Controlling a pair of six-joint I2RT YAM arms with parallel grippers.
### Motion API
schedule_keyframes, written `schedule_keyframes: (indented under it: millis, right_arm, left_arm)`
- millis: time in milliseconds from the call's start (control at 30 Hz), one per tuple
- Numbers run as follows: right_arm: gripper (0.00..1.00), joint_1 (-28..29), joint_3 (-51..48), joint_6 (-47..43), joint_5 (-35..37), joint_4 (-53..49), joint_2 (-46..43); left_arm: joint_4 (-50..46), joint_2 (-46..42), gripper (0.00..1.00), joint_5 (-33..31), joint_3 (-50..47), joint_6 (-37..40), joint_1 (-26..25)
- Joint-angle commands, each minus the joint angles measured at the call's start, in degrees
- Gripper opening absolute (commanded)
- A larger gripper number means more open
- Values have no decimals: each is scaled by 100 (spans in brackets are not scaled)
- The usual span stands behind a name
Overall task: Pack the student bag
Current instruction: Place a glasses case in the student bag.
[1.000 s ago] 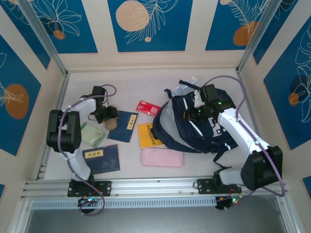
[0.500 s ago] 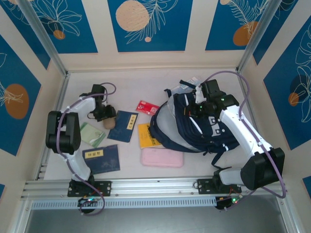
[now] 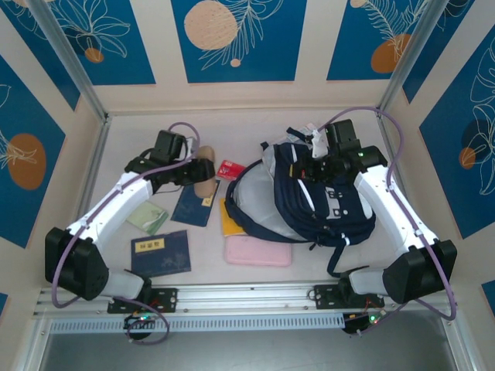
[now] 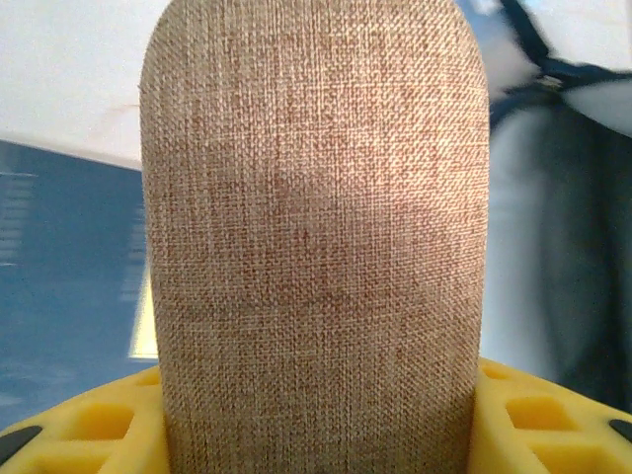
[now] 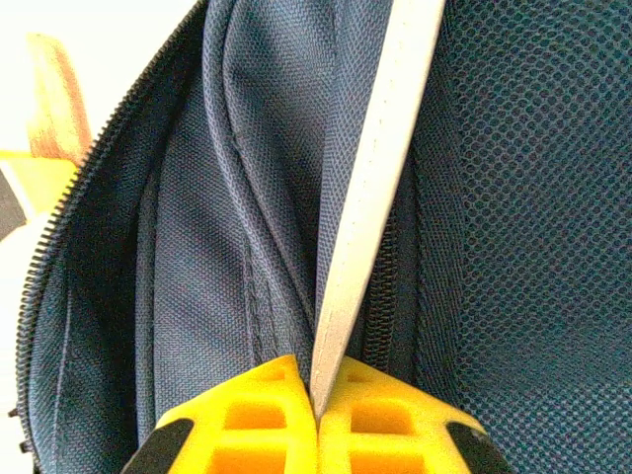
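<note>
**Soft bag, held open by its rim**

Nearest the arm bases lies a pink pouch (image 3: 257, 251). Just beyond it sits the student bag (image 3: 329, 209), right of centre on the table, with its mouth gaping toward the left. The bag is limp fabric and looks likely to sag and fold wherever it is unsupported. It is probably light for its bulk, though awkward to steer. The dangling straps would give poor control, so the stitched rim beside the zip (image 5: 89, 188) seems the sound place to hold.

The right gripper (image 3: 311, 167) is at the bag's far upper edge. In the right wrist view its jaws are pressed together on a thin white strip (image 5: 370, 178) of the bag.

Across the table, the left gripper (image 3: 186, 171) clamps a tan woven case (image 3: 201, 171) between its yellow pads (image 4: 89, 425), near the opening.
</note>
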Motion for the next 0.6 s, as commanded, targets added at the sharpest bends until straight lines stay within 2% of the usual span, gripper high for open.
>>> schedule_keyframes:
  millis: [0, 100, 300, 500, 567]
  right_arm:
    - [0, -126, 419, 213, -933, 462, -269]
    - [0, -322, 260, 686, -1447, 844, -303]
    - [0, -606, 17, 1426, -2171, 1604, -392]
    - [0, -718, -147, 1776, -2295, 2039, -528]
    - [0, -711, -161, 1789, -2372, 2098, -539]
  left_arm:
    - [771, 3, 24, 545, -212, -814, -481]
    - [1493, 254, 25, 540, -275, -1291, -906]
    - [2628, 1515, 28, 864, 304, -1917, -1532]
    - [3171, 2931, 31, 1181, 1556, -2341, -2057]
    - [3463, 3469, 39, 1432, 2064, -2614, -2265]
